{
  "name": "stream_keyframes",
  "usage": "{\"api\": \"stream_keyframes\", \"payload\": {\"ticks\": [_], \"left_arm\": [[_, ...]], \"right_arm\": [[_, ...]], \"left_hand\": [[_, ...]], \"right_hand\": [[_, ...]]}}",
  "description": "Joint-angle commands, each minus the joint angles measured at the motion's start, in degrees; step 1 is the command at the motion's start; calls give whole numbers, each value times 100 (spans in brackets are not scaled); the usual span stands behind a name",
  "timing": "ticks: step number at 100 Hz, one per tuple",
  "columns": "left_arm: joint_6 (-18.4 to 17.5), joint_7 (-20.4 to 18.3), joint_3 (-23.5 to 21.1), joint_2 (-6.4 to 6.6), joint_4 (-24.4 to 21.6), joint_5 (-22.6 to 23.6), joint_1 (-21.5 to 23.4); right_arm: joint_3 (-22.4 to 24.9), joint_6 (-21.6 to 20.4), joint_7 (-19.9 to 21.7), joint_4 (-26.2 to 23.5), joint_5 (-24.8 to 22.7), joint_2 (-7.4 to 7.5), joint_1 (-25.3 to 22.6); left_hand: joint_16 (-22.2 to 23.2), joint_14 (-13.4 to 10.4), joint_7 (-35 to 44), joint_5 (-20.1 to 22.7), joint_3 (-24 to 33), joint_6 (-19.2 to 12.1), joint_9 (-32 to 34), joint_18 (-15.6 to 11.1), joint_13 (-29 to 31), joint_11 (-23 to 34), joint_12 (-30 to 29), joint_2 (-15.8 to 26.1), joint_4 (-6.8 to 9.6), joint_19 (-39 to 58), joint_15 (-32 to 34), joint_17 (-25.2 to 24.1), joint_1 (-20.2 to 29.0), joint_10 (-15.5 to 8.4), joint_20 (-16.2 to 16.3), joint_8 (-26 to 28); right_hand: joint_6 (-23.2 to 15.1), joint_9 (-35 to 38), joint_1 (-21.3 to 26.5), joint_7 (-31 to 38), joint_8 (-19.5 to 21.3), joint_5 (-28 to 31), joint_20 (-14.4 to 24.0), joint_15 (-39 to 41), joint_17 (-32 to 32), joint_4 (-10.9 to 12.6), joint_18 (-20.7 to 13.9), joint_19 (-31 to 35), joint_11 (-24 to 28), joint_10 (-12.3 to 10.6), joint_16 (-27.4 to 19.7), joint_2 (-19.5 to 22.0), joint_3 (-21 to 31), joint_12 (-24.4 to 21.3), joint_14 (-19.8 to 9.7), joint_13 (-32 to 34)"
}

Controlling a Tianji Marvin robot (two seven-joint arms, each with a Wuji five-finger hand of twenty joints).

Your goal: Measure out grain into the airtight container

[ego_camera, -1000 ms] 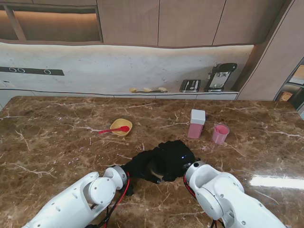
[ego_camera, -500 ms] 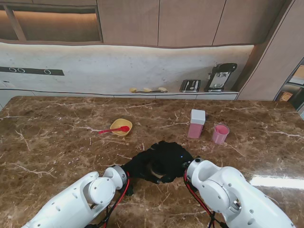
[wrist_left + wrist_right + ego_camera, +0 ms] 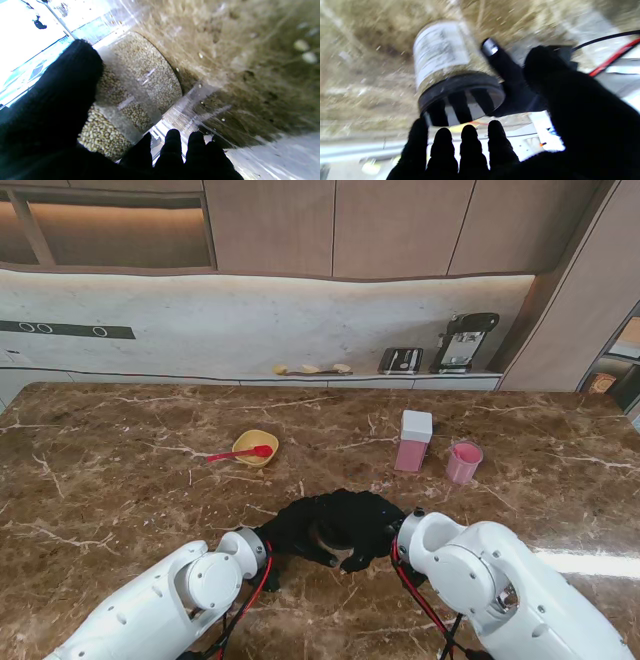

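Both black-gloved hands meeting over a clear jar of grain (image 3: 326, 532) near the front middle of the brown marble worktop (image 3: 120, 480). Left hand (image 3: 290, 532) wrapped round the jar's side, thumb (image 3: 62, 85) pressed against the clear wall in the left wrist view, pale grain (image 3: 147, 72) packed behind it, fingertips (image 3: 172, 140) curled at the other side. Right hand (image 3: 370, 525) set at the jar's dark lid (image 3: 460, 97); fingers (image 3: 467, 140) just beside the lid's rim in the right wrist view and the thumb spread wide, though whether they touch it cannot be told through the blur. White label (image 3: 440, 50) on the jar's side. Farther off on the worktop, to the left, a yellow bowl (image 3: 256, 446) with a red spoon (image 3: 240, 453) lying across it. To the right, a pink container with a white lid (image 3: 413, 440) standing upright, and just beside it a pink cup (image 3: 464, 461). Both well apart from the hands and the jar.
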Motion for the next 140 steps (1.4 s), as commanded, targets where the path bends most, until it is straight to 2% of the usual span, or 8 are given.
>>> {"api": "stream_keyframes", "payload": {"ticks": [1, 26, 34, 45, 70, 88, 106, 140], "left_arm": [[41, -17, 27, 19, 129, 18, 80], [13, -51, 30, 34, 136, 35, 58], [9, -52, 9, 36, 125, 36, 68], [9, -49, -6, 40, 118, 49, 76], [15, -52, -11, 46, 114, 60, 84], [9, -70, -8, 48, 115, 55, 73], [4, -66, -8, 47, 118, 58, 69], [17, -57, -17, 47, 113, 60, 89]], "right_arm": [[-102, 262, -315, 49, -492, -25, -27], [-419, 937, -664, 48, -1491, -101, 20], [-227, 560, -178, -66, -789, -31, 23], [-10, 262, 298, -169, 6, 63, 18], [-238, 592, -120, -75, -804, -20, 58], [-536, 879, -636, 82, -1500, -92, 132], [-198, 272, 377, -133, -250, 70, 163], [-430, 818, -164, -31, -1143, -39, 171]], "left_hand": [[64, 458, 625, 342, 687, -698, -139, 1006, -100, -89, 102, 894, 219, 667, -5, 327, 546, -161, 311, 91], [66, 459, 618, 328, 697, -684, -140, 1011, -105, -84, 105, 907, 219, 662, -7, 322, 541, -157, 317, 92], [66, 465, 619, 331, 699, -681, -142, 1007, -108, -85, 105, 912, 221, 657, -10, 318, 550, -149, 317, 92], [69, 467, 615, 326, 697, -675, -136, 1007, -100, -80, 107, 909, 220, 666, -4, 327, 559, -155, 326, 92], [66, 454, 606, 312, 692, -673, -145, 994, -103, -93, 102, 917, 219, 674, -11, 328, 550, -162, 335, 90], [63, 449, 609, 301, 685, -657, -148, 991, -103, -97, 103, 932, 221, 674, -13, 326, 552, -155, 336, 96], [67, 456, 611, 297, 691, -654, -130, 999, -96, -80, 110, 927, 224, 682, -4, 329, 557, -162, 341, 101], [74, 454, 610, 271, 706, -611, -134, 1005, -90, -72, 106, 919, 224, 695, 14, 332, 531, -163, 344, 104]], "right_hand": [[-12, -151, -283, -140, -21, -205, 13, -54, -109, 69, -247, -107, -112, 99, -67, -39, -451, -144, -87, -202], [306, 1889, -232, 1289, 149, 1160, 945, 1892, 2177, 406, -30, 2138, 1384, -157, 1371, 734, -2387, 932, -299, 2738], [258, 1186, 282, 774, -245, 784, 270, 765, 1211, 231, -277, 957, 736, -202, 615, 288, 803, 550, -267, 1306], [2, -155, 360, -145, -299, -184, -165, -317, -215, 295, -546, -313, -157, -29, -325, 132, 1228, -183, -343, -259], [194, 316, -664, 201, 29, 45, 526, 578, 525, 227, -295, 523, 356, -18, 443, 905, -2363, 83, -268, 723], [277, 1033, -398, 1374, 602, 795, 1487, 3028, 1780, 378, -192, 2090, 2031, -270, 2338, 575, -2324, 1831, -511, 1836], [-495, -179, 541, -146, -32, -184, 86, -343, -521, 311, -712, -537, -42, -139, -322, 197, 1138, 39, -544, -243], [278, 201, -1274, 193, 264, 30, 812, 735, 363, 366, -228, 484, 425, 29, 720, 785, -2194, 363, -241, 660]]}}
